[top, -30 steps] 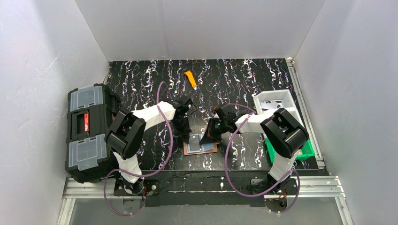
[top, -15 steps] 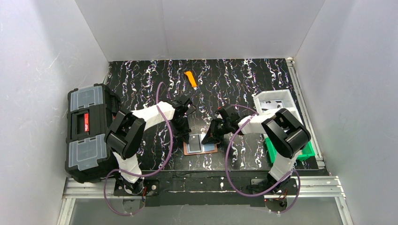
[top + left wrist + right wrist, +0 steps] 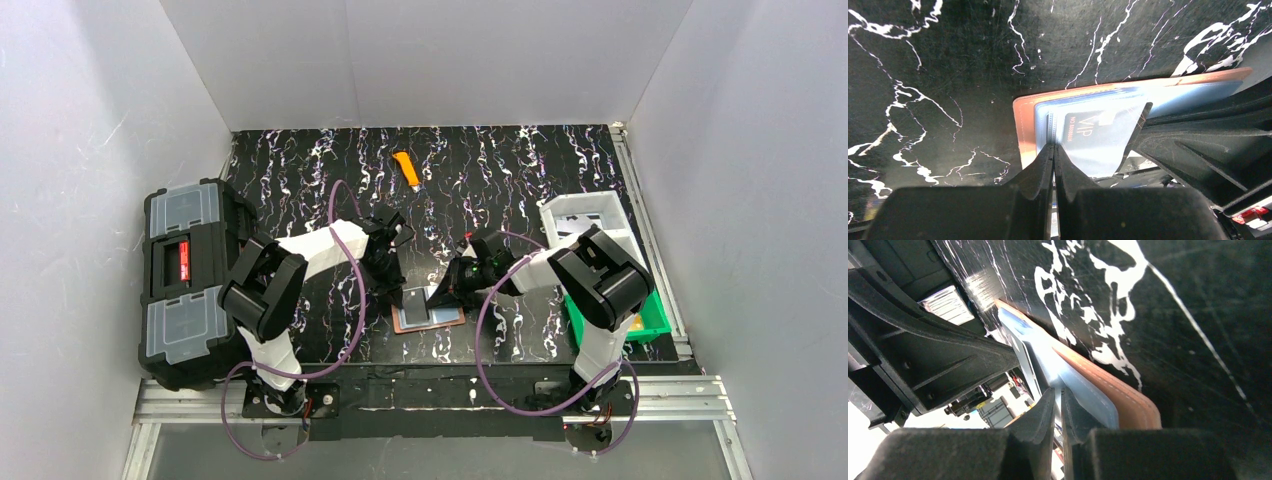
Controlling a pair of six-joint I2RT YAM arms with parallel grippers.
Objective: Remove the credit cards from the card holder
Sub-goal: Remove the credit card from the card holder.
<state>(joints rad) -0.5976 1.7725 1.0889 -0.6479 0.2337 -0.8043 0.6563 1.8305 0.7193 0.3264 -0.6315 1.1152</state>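
left gripper (image 3: 1054, 150) is shut at the left edge of the pale blue plastic sleeves (image 3: 1098, 140). right gripper (image 3: 1058, 396) nips at their middle, fingers almost touching. brown card holder (image 3: 1023, 125) lies flat on the table (image 3: 948, 75) beneath both.

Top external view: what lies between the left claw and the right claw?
A blue-grey card, on the brown card holder, sits between the left claw and right claw; both wrist views show it too.

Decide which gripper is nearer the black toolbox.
Left. The left gripper is at the left edge of the card holder, on the side of the black toolbox; the right gripper is at the holder's middle, farther away.
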